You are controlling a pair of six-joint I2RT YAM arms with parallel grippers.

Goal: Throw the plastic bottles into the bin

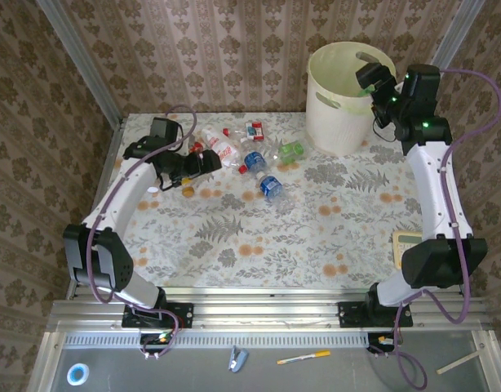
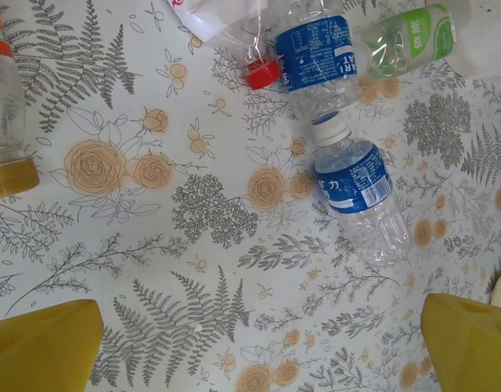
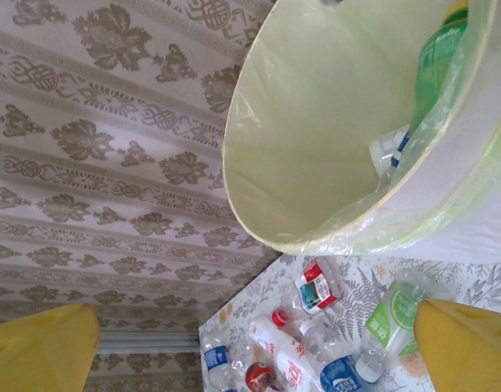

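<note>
- A desk (image 1: pixel 332 229) covered in a floral cloth stands against patterned wallpaper, seen from above.
- The bin (image 1: pixel 340 98), a tall cream bucket with a pale green liner, stands upright at the far right of the desk.
- The right gripper (image 1: pixel 373 80) hangs over the bin's right rim. In the right wrist view its yellow fingers (image 3: pixel 42 347) are spread wide with nothing between them.
- Inside the bin, a green-label bottle (image 3: pixel 442 57) leans against the liner wall, with another clear bottle beside it.
- The plastic bottles (image 1: pixel 252 159) lie on their sides in a loose cluster at the far middle of the desk, left of the bin.
- The left gripper (image 1: pixel 206 162) hovers well above the desk at the left edge of that cluster. In the left wrist view its fingers (image 2: pixel 42 347) are wide apart and hold nothing.
- Ahead of it lies a blue-label bottle (image 2: pixel 361 192) with a white cap; beyond that are a second blue-label bottle (image 2: pixel 316 53), a red cap (image 2: pixel 261 73) and a green-label bottle (image 2: pixel 405 37).
- An orange-capped bottle (image 2: pixel 6 122) lies at that view's left edge.
- A pale calculator (image 1: pixel 407 245) rests near the desk's right edge.
</note>
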